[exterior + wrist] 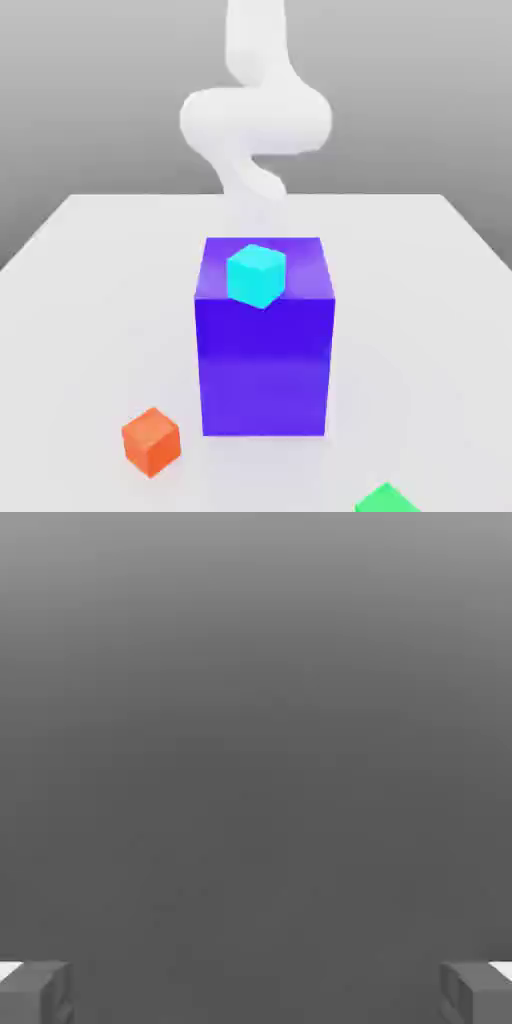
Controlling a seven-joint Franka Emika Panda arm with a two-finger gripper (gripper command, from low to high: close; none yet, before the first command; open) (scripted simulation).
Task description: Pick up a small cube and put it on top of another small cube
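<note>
— Two fingers (pixel 35 992) of the end effector (pixel 256 992) sit at opposite edges of the hand view, spread wide apart, pinching nothing. Between them is plain grey background.

— And the magenta-pink cube?

— I cannot tell where it lies, nor how it stands relative to the end effector.

— What does the exterior view give?

— The white arm (pixel 255 115) curls down behind a large blue-violet block (pixel 265 350), which stands upright on the pale worktop (pixel 90 300). A cyan cube (pixel 256 275) rests on the block's top face, near its front edge, turned slightly askew.

— Any other cubes?

— An orange cube (pixel 151 440) lies on the worktop on the side of the block away from the arm, toward the exterior view's left and clear of the block. A green cube (pixel 385 500) lies toward the exterior view's right, cut off by the picture's lower edge. How each stands relative to the end effector, I cannot tell.
</note>
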